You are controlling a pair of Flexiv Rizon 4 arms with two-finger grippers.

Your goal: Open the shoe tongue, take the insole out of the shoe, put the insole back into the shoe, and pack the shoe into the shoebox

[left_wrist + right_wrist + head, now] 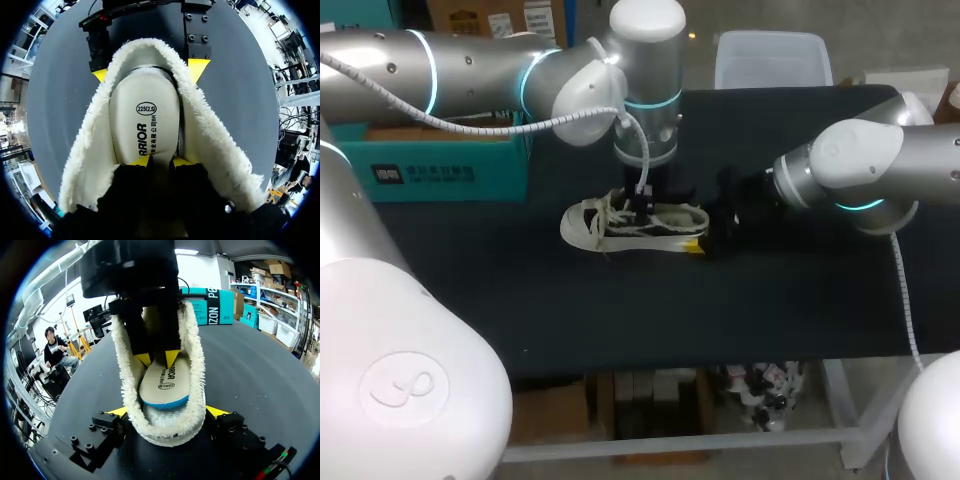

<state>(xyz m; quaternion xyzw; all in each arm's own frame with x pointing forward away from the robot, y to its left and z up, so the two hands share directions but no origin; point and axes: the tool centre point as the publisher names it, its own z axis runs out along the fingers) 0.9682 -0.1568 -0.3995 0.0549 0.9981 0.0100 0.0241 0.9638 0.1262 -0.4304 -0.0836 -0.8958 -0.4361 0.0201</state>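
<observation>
- A white lace-up shoe (620,225) lies on its sole near the middle of a black desk (770,300); its opening is spread wide, showing a fluffy lining (210,140)
- The left pincer (160,161) points straight down into the shoe; its yellow tips sit close together, not yet closed on the cream insole (145,115)
- In the right wrist view the insole's heel end looks raised off the shoe bed, a blue edge showing; most of it is inside the shoe
- The right pincer (166,412) is at the heel, its fingers spread wide and pressed against both sides, so it grips the shoe and steadies it
- A teal shoebox (440,170) stands at the desk's far left, well apart from the shoe
- The step in hand looks like the insole work; I cannot tell whether it is coming out or going back in
- Next move, as I judge it: close the left tips on the insole, then a straight, slow pull or push while the heel is held firm; the lining may snag the insole's edge
</observation>
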